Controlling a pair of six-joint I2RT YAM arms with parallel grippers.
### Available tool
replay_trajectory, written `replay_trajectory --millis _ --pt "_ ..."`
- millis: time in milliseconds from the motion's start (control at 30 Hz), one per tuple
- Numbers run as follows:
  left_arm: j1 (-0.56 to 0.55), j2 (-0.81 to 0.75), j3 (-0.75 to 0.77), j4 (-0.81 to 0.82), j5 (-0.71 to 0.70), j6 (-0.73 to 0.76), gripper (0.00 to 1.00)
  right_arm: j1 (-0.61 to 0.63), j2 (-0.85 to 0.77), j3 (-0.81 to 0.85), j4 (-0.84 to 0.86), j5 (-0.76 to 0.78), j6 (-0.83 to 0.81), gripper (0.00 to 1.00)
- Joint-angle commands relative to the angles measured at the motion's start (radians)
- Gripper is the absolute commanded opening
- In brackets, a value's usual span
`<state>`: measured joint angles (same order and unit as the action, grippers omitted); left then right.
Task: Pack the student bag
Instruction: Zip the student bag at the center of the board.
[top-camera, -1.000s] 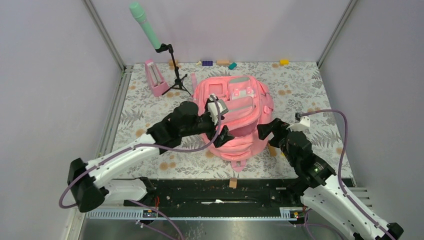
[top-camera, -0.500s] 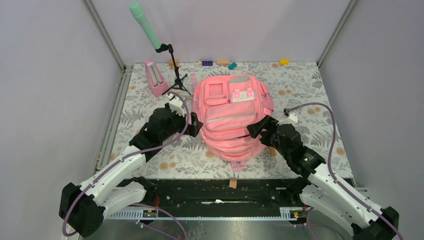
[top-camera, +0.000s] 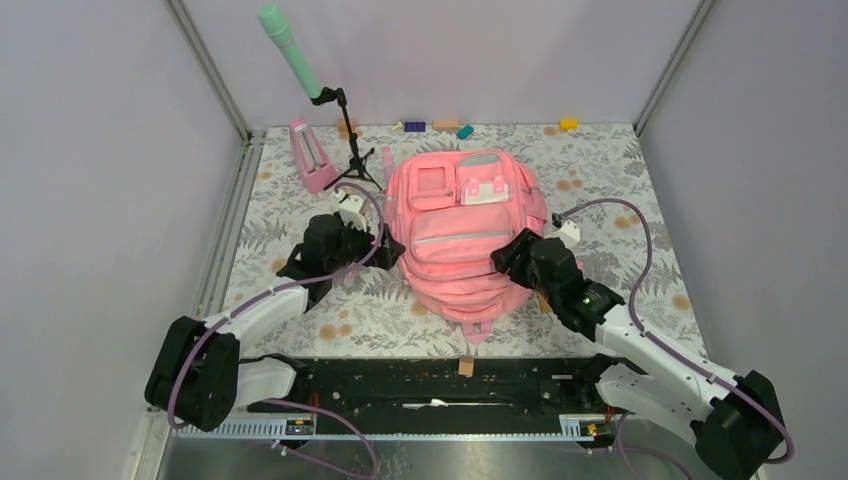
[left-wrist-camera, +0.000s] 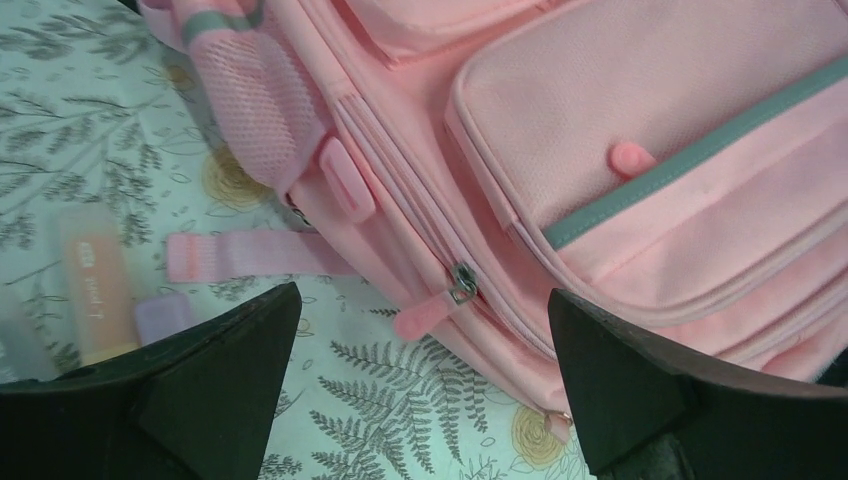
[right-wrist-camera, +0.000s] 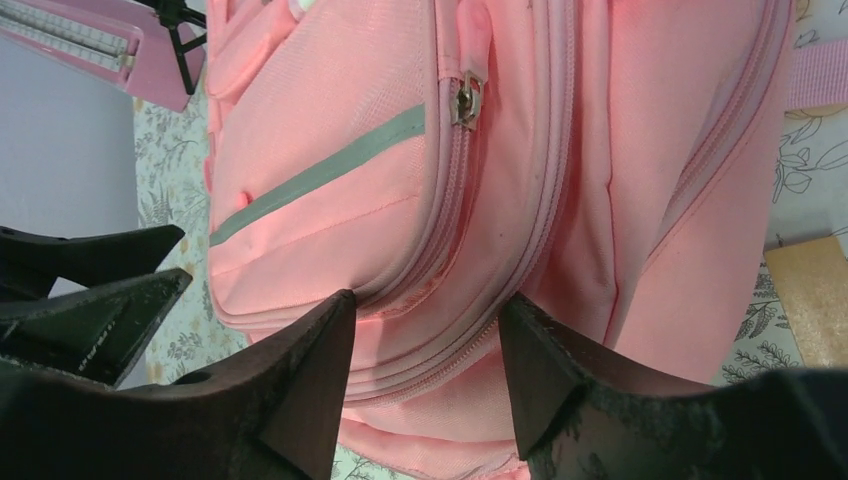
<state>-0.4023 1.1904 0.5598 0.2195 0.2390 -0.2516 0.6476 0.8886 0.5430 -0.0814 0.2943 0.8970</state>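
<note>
The student bag (top-camera: 465, 240), a big pink backpack with a grey strip (right-wrist-camera: 320, 175), lies flat in the middle of the floral mat, pockets up. My left gripper (top-camera: 385, 250) is low at the bag's left side and wide open. A pink zipper pull (left-wrist-camera: 425, 315) lies between its fingertips, untouched, in the left wrist view of this gripper (left-wrist-camera: 422, 293). My right gripper (top-camera: 503, 262) is against the bag's right lower side. In the right wrist view, this gripper (right-wrist-camera: 428, 298) has its jaws apart, with the bag's zippered folds bulging between them. A metal zipper slider (right-wrist-camera: 467, 100) sits further up.
A pink metronome (top-camera: 312, 155) and a green microphone (top-camera: 290, 50) on a black stand (top-camera: 352, 150) are at the back left. Small blocks (top-camera: 440, 126) line the back edge. A tan block (right-wrist-camera: 815, 300) lies right of the bag, another (top-camera: 466, 366) near the front rail.
My left gripper has pulled back off the bag's top to its left side, and the bag now lies flat. My right gripper has moved in onto the bag with its jaws narrowing.
</note>
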Motion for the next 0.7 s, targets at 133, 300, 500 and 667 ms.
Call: replay_trajectory --millis 133,300,500,667 --pt "0.011 -0.015 -0.131 0.293 0.179 -0.019 0.99 -0.051 0.072 0.057 0.07 -0.004 -0.001 0.24" --pt "0.013 -0.011 -0.135 0.294 0.266 -0.006 0.99 -0.167 0.013 0.046 0.027 -0.055 -0.026 0.0" --pt "0.01 -0.016 -0.159 0.312 0.327 0.001 0.99 -0.35 0.021 0.109 -0.054 -0.255 -0.168 0.0" --pt "-0.007 0.051 -0.109 0.253 0.353 0.032 0.97 -0.424 0.113 0.172 -0.069 -0.441 -0.217 0.0"
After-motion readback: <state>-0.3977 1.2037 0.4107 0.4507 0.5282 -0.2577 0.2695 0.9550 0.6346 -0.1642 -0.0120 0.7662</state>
